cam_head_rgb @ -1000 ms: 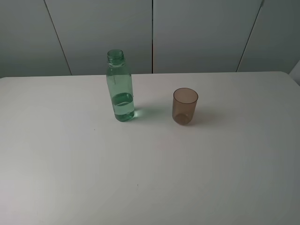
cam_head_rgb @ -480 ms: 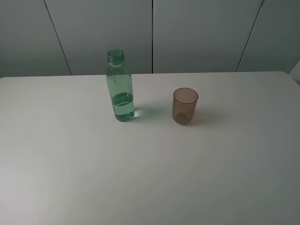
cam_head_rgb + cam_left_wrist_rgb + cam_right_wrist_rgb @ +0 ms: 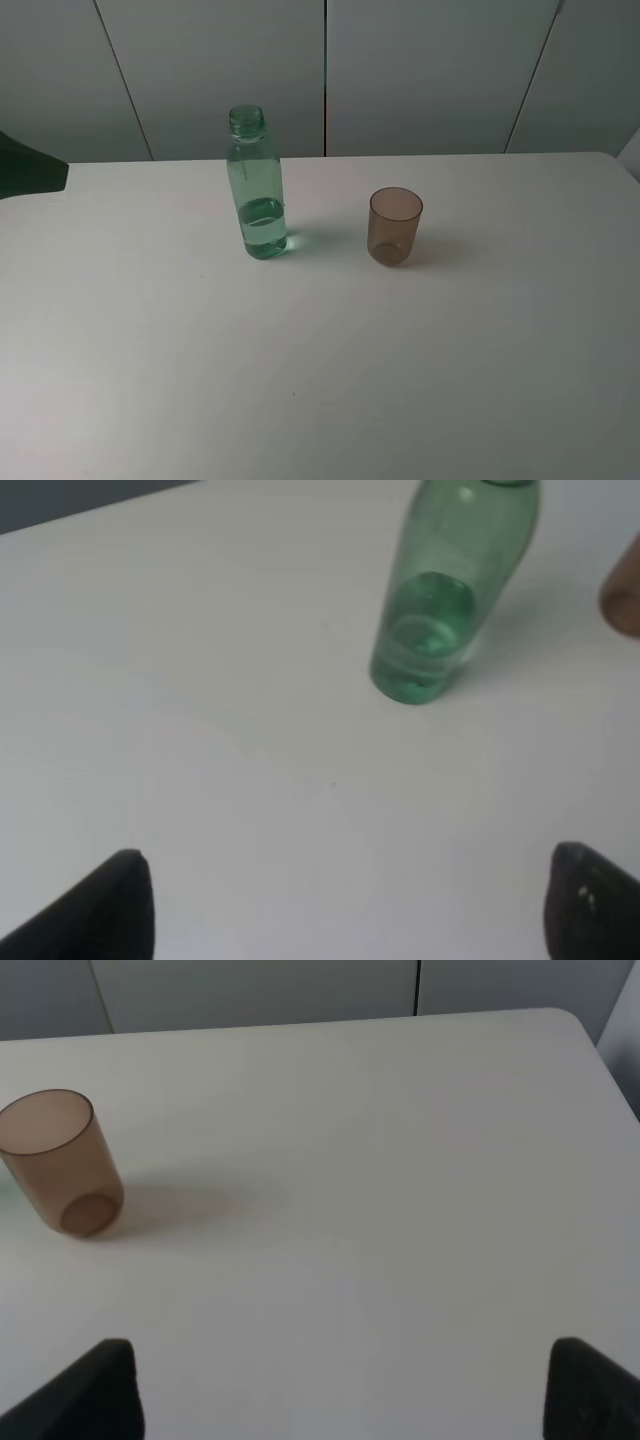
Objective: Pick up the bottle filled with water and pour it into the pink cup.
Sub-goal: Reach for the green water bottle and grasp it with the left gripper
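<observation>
Bottle (image 3: pixel 257 190) stands upright around 11 o'clock on the table (image 3: pixel 300 380), pink cup (image 3: pixel 395 227) at its 3 o'clock, well apart. Left gripper (image 3: pixel 345 910) has its jaws wide apart, so I'd come in level and close mid-body, not the neck. Right gripper (image 3: pixel 340 1390) looks apart too, probably, since only its tips show.

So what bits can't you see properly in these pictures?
- High view: the left arm is only a dark corner cut off by the edge.
- Left wrist view: the bottle loses its neck past the edge; the pink cup is a blurry sliver at the edge.
- Right wrist view: the right gripper shows only fingertips.
</observation>
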You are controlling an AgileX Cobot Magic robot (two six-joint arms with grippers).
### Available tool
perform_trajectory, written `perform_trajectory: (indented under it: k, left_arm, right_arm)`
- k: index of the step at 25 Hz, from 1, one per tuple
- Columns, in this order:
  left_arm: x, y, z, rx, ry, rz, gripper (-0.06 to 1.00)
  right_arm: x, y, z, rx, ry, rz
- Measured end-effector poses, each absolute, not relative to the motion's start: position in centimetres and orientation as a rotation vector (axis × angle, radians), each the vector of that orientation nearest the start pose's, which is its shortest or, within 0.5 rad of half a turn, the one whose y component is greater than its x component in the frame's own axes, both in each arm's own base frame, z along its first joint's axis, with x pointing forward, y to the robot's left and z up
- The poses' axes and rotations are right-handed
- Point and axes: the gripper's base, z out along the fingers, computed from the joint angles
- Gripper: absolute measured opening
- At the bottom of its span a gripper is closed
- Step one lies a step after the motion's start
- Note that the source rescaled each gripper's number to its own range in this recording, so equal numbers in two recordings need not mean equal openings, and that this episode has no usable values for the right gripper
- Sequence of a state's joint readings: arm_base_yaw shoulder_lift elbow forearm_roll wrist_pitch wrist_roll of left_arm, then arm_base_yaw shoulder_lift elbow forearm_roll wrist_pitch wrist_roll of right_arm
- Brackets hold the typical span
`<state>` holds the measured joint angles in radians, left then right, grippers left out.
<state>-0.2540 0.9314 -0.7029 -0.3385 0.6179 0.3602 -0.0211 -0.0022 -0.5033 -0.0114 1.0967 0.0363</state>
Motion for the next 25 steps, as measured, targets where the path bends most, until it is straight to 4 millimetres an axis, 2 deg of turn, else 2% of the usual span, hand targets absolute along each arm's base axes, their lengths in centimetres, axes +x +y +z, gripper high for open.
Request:
perform_trajectory:
  k: [5, 10, 16, 21, 25]
  left_arm:
    - [18.3, -10.8, 27.3, 0.732, 2.283, -0.377, 1.0]
    - [19.9, -12.6, 24.6, 0.786, 2.341, -0.369, 1.0]
    - [21.1, -12.7, 21.9, 0.721, 2.336, -0.317, 1.0]
    - [20.6, -11.6, 18.5, 0.659, 2.292, -0.238, 1.0]
    - [20.2, -10.9, 17.1, 0.609, 2.239, -0.195, 1.0]
  right_arm:
    - [-0.7, -0.1, 27.5, 0.06, 2.074, -0.004]
    - [-0.7, -0.1, 27.5, 0.06, 2.074, -0.004]
    - [-0.7, -0.1, 27.5, 0.062, 2.074, -0.003]
    - [-0.7, -0.1, 27.5, 0.062, 2.074, -0.003]
    - [-0.7, -0.1, 27.5, 0.062, 2.074, -0.003]
